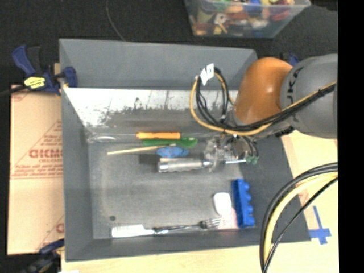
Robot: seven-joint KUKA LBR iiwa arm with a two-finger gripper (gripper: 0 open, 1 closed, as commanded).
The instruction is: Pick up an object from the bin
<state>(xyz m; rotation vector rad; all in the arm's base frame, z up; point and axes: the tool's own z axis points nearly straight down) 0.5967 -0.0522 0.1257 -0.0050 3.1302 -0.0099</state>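
Lying left-to-right by gripper (228,151), silver tube (181,164)

grey bin (153,61): one
orange stick (158,135): one
thin wooden stick (128,149): one
green thing (177,143): one
small blue thing (169,151): one
silver tube (179,164): one
blue brick (243,202): one
white lump (223,203): one
fork (187,227): one
white strip (128,230): one
things in the bin, all added up: nine
clear tub of toys (196,17): one, and its toys are too jumbled to count
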